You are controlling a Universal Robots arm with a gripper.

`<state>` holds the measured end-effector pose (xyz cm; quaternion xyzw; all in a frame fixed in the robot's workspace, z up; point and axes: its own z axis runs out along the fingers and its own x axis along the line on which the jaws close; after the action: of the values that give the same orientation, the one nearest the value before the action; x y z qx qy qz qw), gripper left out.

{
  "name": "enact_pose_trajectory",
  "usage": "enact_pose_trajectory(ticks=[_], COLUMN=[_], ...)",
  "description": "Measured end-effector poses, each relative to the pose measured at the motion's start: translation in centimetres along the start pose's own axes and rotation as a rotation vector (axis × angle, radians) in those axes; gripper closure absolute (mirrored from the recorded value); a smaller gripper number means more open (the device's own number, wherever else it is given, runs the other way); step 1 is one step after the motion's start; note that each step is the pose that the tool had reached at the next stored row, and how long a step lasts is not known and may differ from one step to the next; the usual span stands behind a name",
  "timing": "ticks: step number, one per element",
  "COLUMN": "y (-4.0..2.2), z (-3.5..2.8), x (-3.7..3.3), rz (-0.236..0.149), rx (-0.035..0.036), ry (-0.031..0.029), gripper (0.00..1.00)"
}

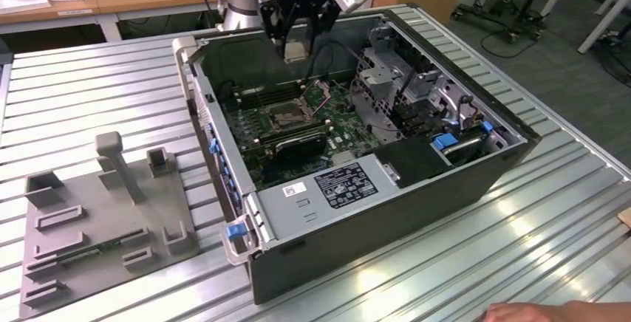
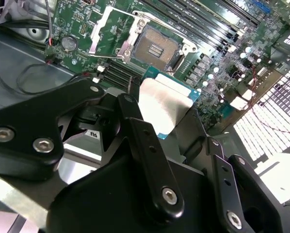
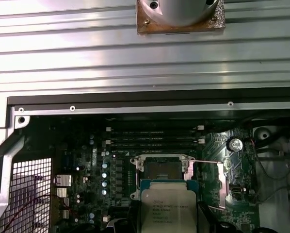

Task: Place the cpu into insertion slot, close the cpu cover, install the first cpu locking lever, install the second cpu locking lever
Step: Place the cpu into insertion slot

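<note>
- The claw (image 1: 295,41) is clamped on the cpu (image 2: 167,104), gripping it by two opposite edges with the silvery top showing.
- The cpu hangs above the motherboard (image 2: 217,63), near the insertion slot (image 2: 157,48) but apart from it.
- The slot lies bare, and the cpu cover (image 2: 113,29) is swung open beside it.
- The open computer case (image 1: 394,211) lies on the ribbed metal surface (image 1: 99,78).

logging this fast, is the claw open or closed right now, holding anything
claw: closed on the cpu, which is not yet in the insertion slot.
</note>
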<state>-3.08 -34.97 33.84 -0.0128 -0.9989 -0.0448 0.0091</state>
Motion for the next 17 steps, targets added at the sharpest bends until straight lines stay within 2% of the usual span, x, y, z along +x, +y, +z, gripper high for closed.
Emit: enact_pose_trajectory(ticks=[3, 12, 17], y=[-0.02, -0.03, -0.08], z=[0.29, 0.35, 0.87], x=[0.01, 0.10, 0.09], rz=[0.000, 0.000, 0.000], rx=[0.0000, -0.0003, -0.0002], ry=[0.0000, -0.0003, -0.0003], gripper=[0.46, 0.46, 0.46])
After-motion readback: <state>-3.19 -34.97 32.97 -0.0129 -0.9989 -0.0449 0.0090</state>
